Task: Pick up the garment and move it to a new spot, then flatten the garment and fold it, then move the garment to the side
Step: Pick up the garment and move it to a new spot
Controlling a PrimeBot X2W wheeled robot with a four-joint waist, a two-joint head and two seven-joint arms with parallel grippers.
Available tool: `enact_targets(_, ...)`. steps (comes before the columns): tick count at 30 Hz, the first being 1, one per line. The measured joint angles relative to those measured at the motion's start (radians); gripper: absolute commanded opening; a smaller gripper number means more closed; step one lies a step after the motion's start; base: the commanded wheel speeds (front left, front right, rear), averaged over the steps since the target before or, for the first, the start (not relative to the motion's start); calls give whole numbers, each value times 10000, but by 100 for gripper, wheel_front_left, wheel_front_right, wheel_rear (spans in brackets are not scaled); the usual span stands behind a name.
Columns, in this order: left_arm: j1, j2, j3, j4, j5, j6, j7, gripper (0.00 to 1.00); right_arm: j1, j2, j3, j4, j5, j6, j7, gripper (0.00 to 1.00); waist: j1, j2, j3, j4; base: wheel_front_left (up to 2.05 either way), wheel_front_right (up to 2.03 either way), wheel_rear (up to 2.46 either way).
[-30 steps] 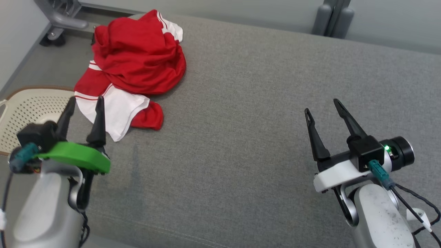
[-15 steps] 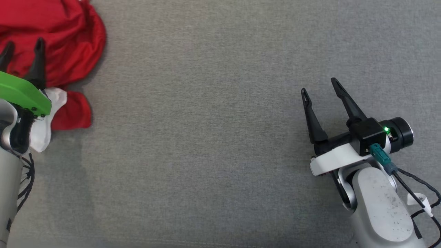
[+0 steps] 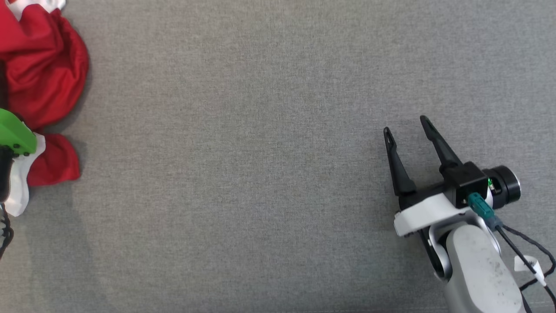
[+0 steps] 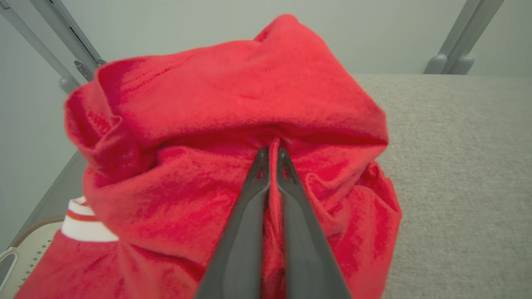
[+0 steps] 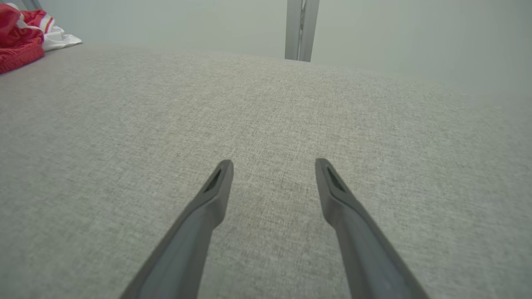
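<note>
— What is everything carried by?
— A wide grey surface [image 3: 260, 152] of woven fabric is seen, padded and evenly coloured.
— And what is laid on it?
— A crumpled red garment [image 3: 43, 74] with white panels is heaped at its far left side. A red fold and a white piece are spread flat against the fabric on the side nearer the robot.

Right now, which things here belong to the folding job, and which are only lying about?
For the job: red and white garment; left gripper, shut on it; right gripper, open; grey cushion as work surface.
Lying about: metal posts; cream basket.
</note>
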Motion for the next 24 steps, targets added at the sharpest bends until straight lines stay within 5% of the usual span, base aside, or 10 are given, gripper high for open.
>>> enact_targets(12,-201,633,-353,-2957,-466,0,226,0,999,0,35,161,508,0,0,100,-2,0,-1798,234,0,0,0)
enact_targets(24,1075,840,-428,-8521,-2433,186,2274,0,1566,0,0,102,805,0,-2,100,-2,0,-3009,-446,0,0,0)
